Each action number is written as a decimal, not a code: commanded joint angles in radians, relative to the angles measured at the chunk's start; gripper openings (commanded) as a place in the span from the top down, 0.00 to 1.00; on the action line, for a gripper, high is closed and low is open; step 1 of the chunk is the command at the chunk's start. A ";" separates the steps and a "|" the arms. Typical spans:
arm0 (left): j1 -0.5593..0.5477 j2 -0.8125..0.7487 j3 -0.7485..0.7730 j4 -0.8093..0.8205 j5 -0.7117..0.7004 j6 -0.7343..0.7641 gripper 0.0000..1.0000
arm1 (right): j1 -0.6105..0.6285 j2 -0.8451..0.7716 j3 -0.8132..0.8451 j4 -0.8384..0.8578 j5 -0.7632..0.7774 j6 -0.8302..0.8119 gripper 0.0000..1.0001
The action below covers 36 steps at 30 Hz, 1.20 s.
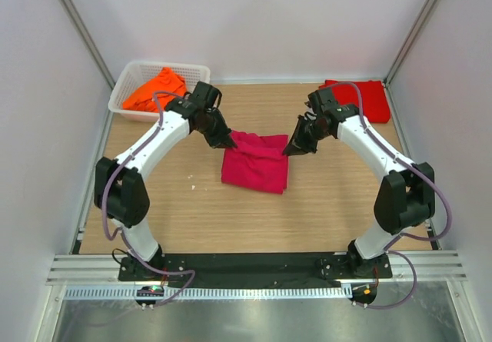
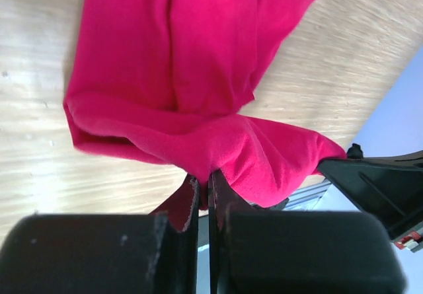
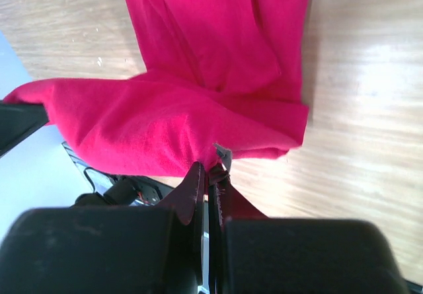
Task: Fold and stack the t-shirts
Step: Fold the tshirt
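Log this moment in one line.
left gripper: shut on pink shirt | right gripper: same | orange shirt: in basket | red shirt: far right

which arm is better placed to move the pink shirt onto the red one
Right, probably: the right gripper pinches the pink shirt on the side nearest the red shirt; the left gripper is farther.

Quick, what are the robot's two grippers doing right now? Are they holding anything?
Left gripper: closed, pinching the pink shirt.
Right gripper: closed, pinching the same pink shirt at its other side.
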<state>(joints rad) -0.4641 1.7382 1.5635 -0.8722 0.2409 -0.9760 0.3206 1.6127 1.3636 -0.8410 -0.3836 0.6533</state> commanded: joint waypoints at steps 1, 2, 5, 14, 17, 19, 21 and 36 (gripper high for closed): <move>0.042 0.064 0.082 -0.013 0.096 0.079 1.00 | -0.021 0.064 0.080 0.025 -0.041 -0.027 0.99; 0.048 0.081 0.093 -0.007 0.110 0.085 1.00 | -0.029 0.079 0.110 0.025 -0.047 -0.029 0.99; 0.073 0.133 0.141 0.010 0.140 0.091 1.00 | -0.055 0.128 0.163 0.022 -0.052 -0.035 0.99; 0.105 0.271 0.279 0.052 0.205 0.091 0.99 | -0.127 0.248 0.256 0.049 -0.115 -0.041 0.99; 0.116 0.311 0.308 0.067 0.218 0.088 0.98 | -0.138 0.294 0.287 0.066 -0.138 -0.046 0.99; 0.125 0.339 0.322 0.078 0.225 0.086 0.97 | -0.141 0.318 0.305 0.089 -0.149 -0.046 0.99; 0.134 0.357 0.342 0.079 0.238 0.085 0.97 | -0.147 0.358 0.321 0.102 -0.159 -0.044 0.99; 0.206 0.532 0.668 0.068 0.038 0.229 0.48 | -0.199 0.627 0.662 0.087 0.000 -0.090 0.52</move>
<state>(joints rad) -0.2798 2.3440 2.1445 -0.7799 0.3607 -0.8337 0.1402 2.2639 1.8954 -0.6846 -0.4683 0.6170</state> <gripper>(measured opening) 0.509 0.462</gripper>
